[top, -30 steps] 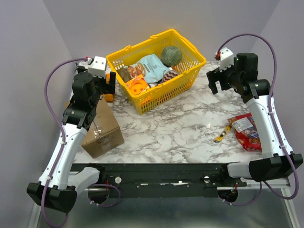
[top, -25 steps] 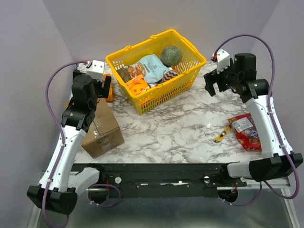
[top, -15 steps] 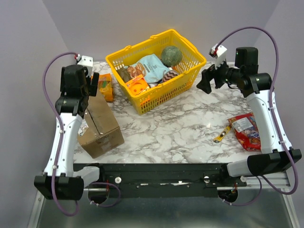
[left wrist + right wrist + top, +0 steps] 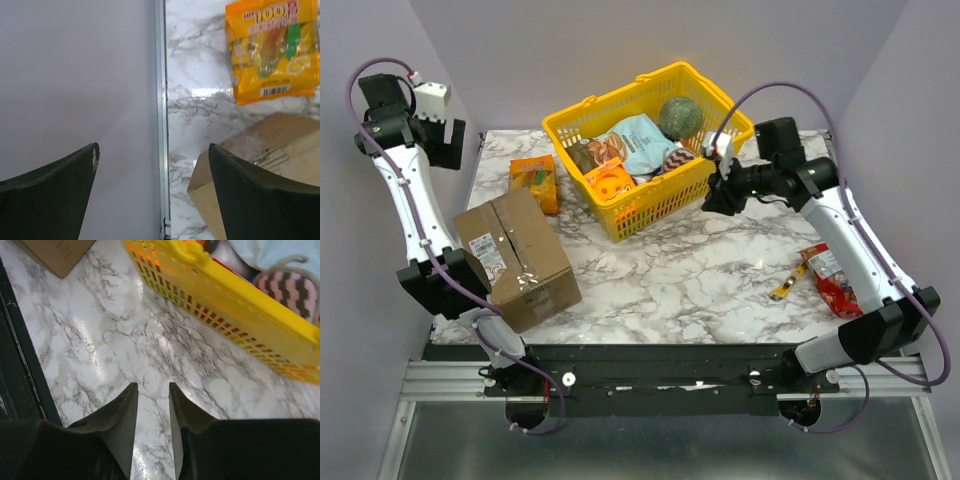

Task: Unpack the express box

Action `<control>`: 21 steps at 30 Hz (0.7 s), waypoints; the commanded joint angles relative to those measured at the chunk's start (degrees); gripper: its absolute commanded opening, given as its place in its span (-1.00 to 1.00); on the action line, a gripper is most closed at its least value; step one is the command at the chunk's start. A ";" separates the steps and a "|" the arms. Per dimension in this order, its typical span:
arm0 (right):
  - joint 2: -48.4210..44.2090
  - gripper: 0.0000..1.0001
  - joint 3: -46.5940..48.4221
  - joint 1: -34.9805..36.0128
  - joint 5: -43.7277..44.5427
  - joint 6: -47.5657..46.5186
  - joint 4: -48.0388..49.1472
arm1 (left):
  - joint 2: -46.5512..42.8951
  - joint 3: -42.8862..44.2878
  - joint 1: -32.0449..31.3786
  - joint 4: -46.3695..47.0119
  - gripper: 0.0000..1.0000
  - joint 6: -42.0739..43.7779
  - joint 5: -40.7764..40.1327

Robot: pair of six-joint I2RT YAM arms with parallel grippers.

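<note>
The express box [image 4: 516, 258], plain brown corrugated card with a white label on its top, sits on the near left of the marble-veined bench [image 4: 700, 270] with its flaps down. The left wrist view catches only one corner of it, and the right wrist view only a cut-off edge. The left gripper [image 4: 448, 142] is raised by the left wall, well apart from the box, its jaws spread wide above the bench edge with nothing between them. The right gripper [image 4: 713, 197] hangs just beside the near wall of the yellow plastic basket [image 4: 620, 215], jaws drawn to a narrow slit and gripping nothing. The basket's lattice hides much of its load: a green ball-like thing [image 4: 680, 117], a pale blue bag [image 4: 645, 142], and a pink-and-dark striped piece [image 4: 287, 290], perhaps a pouch, cut off at the frame. A glossy orange snack packet [image 4: 534, 180] lies flat between box and basket. A crinkled red bag [image 4: 835, 278] and a small yellow box cutter lie at the right.
</note>
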 commanded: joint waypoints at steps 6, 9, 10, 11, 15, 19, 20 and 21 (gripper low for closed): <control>16.89 -0.70 7.82 12.46 4.30 -3.91 3.97 | -15.31 -29.52 3.12 -10.86 0.97 15.48 12.58; 24.01 -0.78 14.41 14.22 6.85 -3.11 5.46 | -21.20 -37.08 3.38 -8.20 0.97 18.28 10.03; 26.98 -0.80 17.73 14.84 7.98 -2.67 6.08 | -23.57 -39.01 3.47 -7.85 0.97 19.16 9.50; 28.84 -0.86 19.50 15.02 8.69 -2.14 7.91 | -24.63 -42.51 3.38 -7.58 0.97 19.78 9.06; 37.28 -0.99 29.78 16.25 13.52 -0.12 12.31 | -29.30 -49.22 3.38 -6.88 0.97 22.42 9.14; 44.85 -0.99 39.80 16.95 18.45 2.17 16.37 | -34.12 -52.92 3.21 -9.07 0.96 23.65 13.35; 45.64 -0.99 41.39 16.95 18.45 2.26 16.37 | -34.92 -53.88 2.77 -9.51 0.96 23.92 14.67; 45.65 -0.99 41.93 17.04 18.45 2.52 16.45 | -35.89 -54.24 2.33 -10.04 0.96 24.01 16.25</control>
